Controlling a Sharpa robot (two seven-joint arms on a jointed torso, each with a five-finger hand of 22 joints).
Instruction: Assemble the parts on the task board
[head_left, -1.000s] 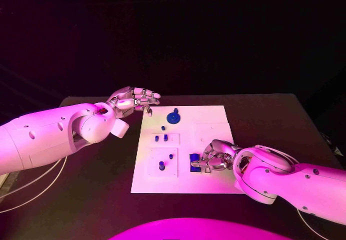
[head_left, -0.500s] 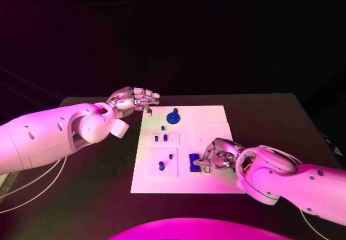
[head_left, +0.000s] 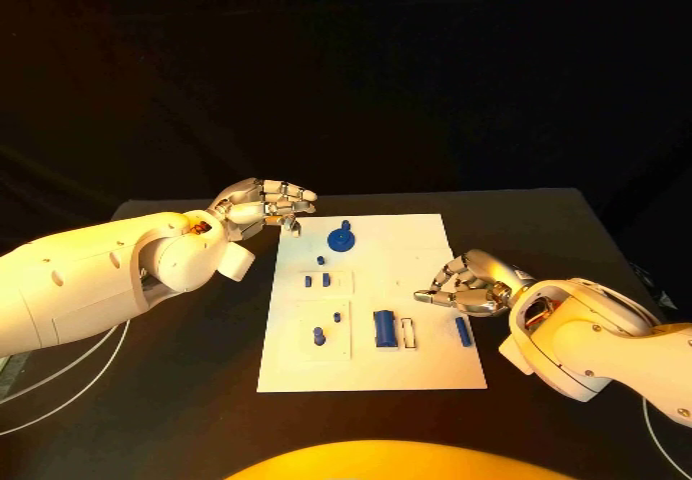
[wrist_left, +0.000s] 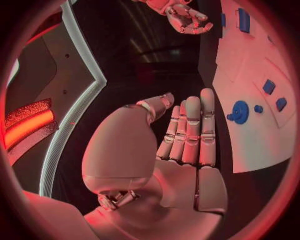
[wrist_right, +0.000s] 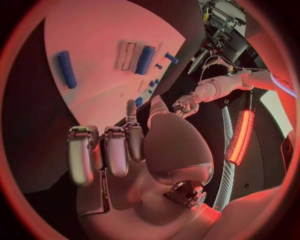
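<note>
The white task board (head_left: 433, 240) lies mid-table. On it are a blue gear (head_left: 342, 238) near the far edge, several small blue pieces (head_left: 327, 279) on the left half, a larger blue block (head_left: 384, 328) beside a white slot frame (head_left: 408, 332), and a blue bar (head_left: 462, 331) near the right edge. My right hand (head_left: 469, 282) hovers at the board's right edge, just beyond the bar, fingers loosely curled and holding nothing. My left hand (head_left: 271, 205) hangs over the board's far left corner, fingers bent, also holding nothing. The right wrist view shows the bar (wrist_right: 65, 68) and block (wrist_right: 145, 60) lying free.
The black table (head_left: 548, 230) surrounds the board, with bare surface to the right and left. White cables (head_left: 58, 385) trail off the table's left side. My left forearm (head_left: 101, 275) spans the near left of the table.
My right hand has drawn back from beside the blue block toward the board's right edge. The blue bar and the white slot frame now lie uncovered where the hand was. The left hand has not moved.
</note>
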